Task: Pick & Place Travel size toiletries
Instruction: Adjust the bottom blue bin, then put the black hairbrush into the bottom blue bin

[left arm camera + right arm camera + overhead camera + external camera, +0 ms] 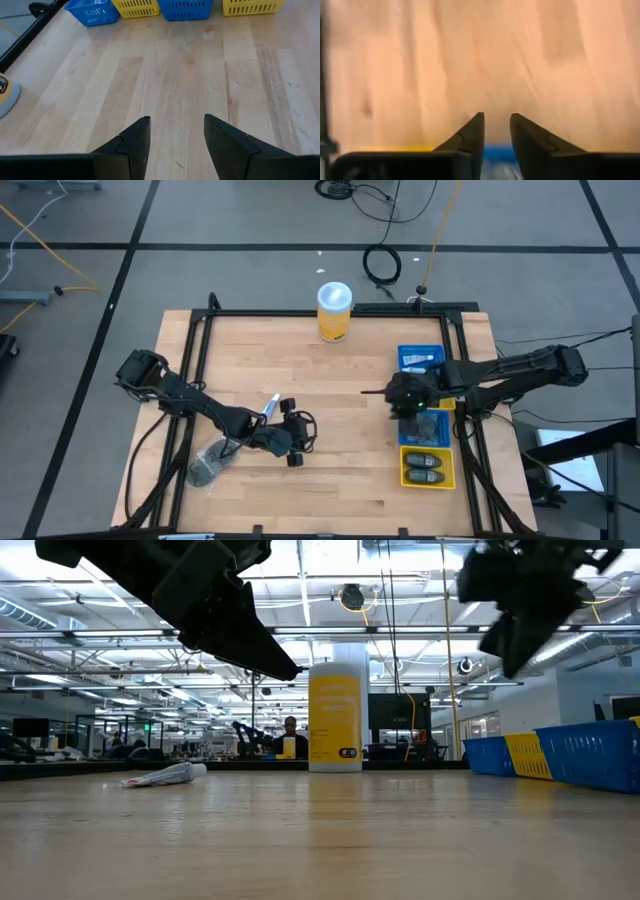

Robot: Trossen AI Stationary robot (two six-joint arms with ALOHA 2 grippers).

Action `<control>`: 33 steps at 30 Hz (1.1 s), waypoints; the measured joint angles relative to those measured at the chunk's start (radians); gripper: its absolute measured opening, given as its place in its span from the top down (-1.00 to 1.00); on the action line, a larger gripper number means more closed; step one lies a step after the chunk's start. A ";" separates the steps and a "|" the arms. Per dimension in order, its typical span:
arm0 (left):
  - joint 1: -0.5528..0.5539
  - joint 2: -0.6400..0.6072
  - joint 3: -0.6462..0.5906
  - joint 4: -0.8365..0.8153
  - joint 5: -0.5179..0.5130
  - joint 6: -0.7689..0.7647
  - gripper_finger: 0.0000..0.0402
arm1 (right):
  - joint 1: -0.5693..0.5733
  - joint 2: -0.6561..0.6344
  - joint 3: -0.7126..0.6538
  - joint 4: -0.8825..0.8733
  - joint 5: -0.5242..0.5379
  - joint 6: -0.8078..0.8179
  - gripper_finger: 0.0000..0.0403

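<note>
Left fingers point(135, 145): released, gap wide, nothing between them, only bare surface point(190, 75) ahead. They hang above the wood, not touching it.

The white tube point(272, 408) lies just behind and beside those fingers, near the wrist, and my left wrist view doesn't show it at all. Risk: if I descend from here I clench on air, or the wrist housing nudges the tube and it rolls. It's round and light, so I expect it to skid easily. I'd need to back up and re-aim first.

A grey crumpled bundle point(210, 465) sits farther back under the left arm. I cannot tell what's in it. An elbow sweep could drag it.

Right fingers point(470, 135): parted only narrowly, nothing visible between them, hanging above the bin row at its inner edge. The blue bin point(402, 360) shows beyond the gap between them and the yellow bin point(451, 470), holding dark oblong pieces point(424, 465), to their left. Risk: coming down here, a fingertip could clip a bin wall and shift or tip the row.

If the left arm carries the tube toward the bins while the right one sits there, the two collide. One must clear out first.

The yellow canister point(334, 310) is well apart from both, low risk.
</note>
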 joint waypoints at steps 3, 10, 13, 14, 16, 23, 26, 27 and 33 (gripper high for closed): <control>0.002 0.000 0.000 0.000 0.000 0.001 0.08 | 0.024 0.064 0.001 0.112 -0.007 -0.011 0.74; 0.008 0.000 0.000 -0.002 0.000 -0.005 0.08 | 0.031 0.281 0.000 0.022 -0.100 -0.070 0.98; 0.008 0.000 -0.003 0.001 0.000 -0.007 0.08 | 0.037 0.322 0.000 -0.034 -0.109 -0.080 0.98; 0.007 0.000 -0.007 0.003 0.000 -0.007 0.08 | 0.038 0.326 0.000 -0.048 -0.108 -0.078 0.97; 0.008 0.000 -0.015 0.006 0.000 -0.008 0.08 | 0.038 0.324 0.000 -0.070 -0.109 -0.078 0.97; 0.008 0.000 -0.019 0.004 0.000 -0.030 0.08 | 0.062 0.205 -0.002 0.080 -0.045 -0.101 0.99; -0.004 -0.010 -0.019 -0.063 -0.002 -0.083 0.08 | 0.111 0.144 -0.035 0.363 0.092 -0.151 1.00; -0.014 -0.025 -0.019 -0.116 -0.011 -0.116 0.08 | 0.127 0.135 -0.057 0.477 0.132 -0.167 1.00; -0.119 -0.145 -0.017 -0.574 -0.083 -0.457 0.08 | 0.205 0.163 -0.257 1.200 0.178 -0.318 0.98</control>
